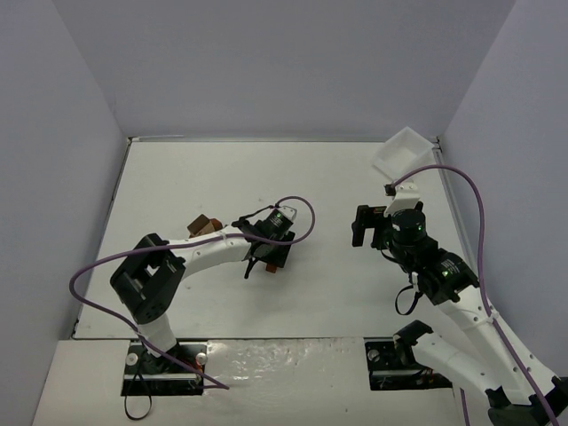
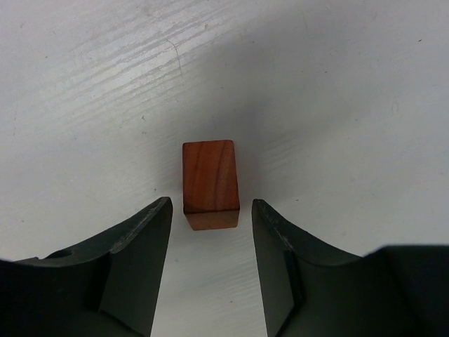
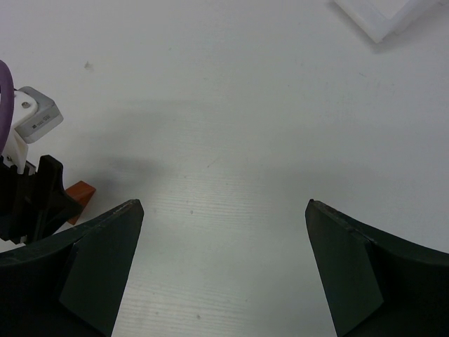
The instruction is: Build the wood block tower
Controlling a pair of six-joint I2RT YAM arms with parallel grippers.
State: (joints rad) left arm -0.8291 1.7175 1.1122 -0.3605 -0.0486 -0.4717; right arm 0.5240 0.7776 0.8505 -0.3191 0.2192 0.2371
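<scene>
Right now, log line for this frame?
left gripper: open, straddling red-brown block, not touching | right gripper: open, empty | tower: small low cluster

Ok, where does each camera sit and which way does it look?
Top: fixed above and behind the bases, looking down on the table; the left arm and right arm both show.
Left wrist: on the left arm, looking down at a red block between the tips of the open left hand.
Right wrist: on the right arm, looking down at the table; open right hand at the bottom, left hand at the left edge, tray top right.
Shared: both wrist views show the red block; top and right wrist show the tray.
</scene>
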